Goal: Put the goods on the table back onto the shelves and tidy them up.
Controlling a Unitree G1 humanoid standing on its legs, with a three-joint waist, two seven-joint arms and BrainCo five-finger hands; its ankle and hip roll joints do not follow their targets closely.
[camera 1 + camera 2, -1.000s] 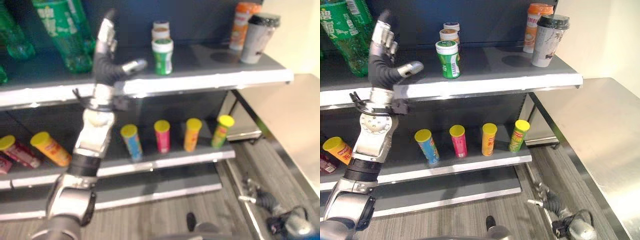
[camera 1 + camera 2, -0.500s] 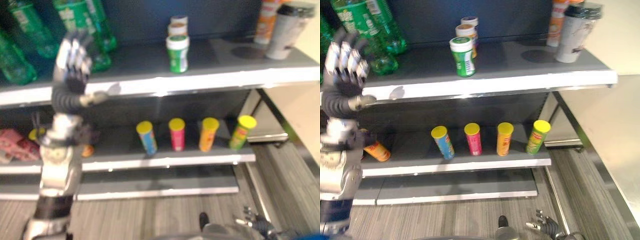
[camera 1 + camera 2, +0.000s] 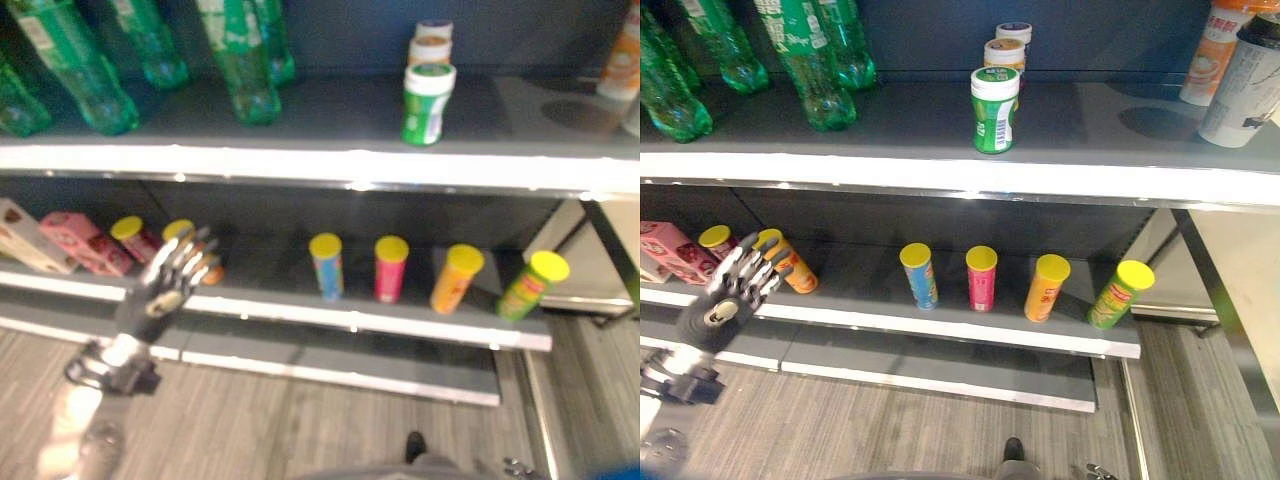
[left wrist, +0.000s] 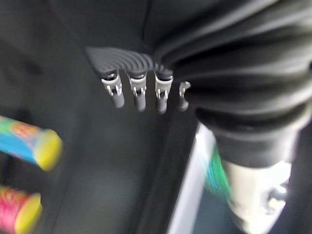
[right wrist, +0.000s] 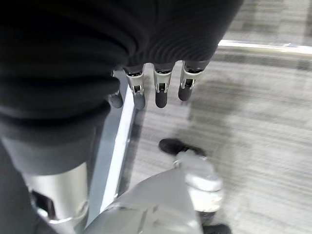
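At eight o'clock before the lower shelf (image 3: 940,325), our left hand (image 3: 725,300) has dropped from the upper shelf (image 3: 940,175), fingers straight and empty, near the upright orange can (image 3: 790,265).

Grey wood-grain floor (image 3: 940,430) lies below the lowest board. A pale steel counter (image 3: 1245,260) adjoins at right, a dark back panel (image 3: 1110,35) behind.

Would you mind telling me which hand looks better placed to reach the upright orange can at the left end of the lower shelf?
Left. The left hand hangs open right beside the orange can, while the right hand points down at the floor.
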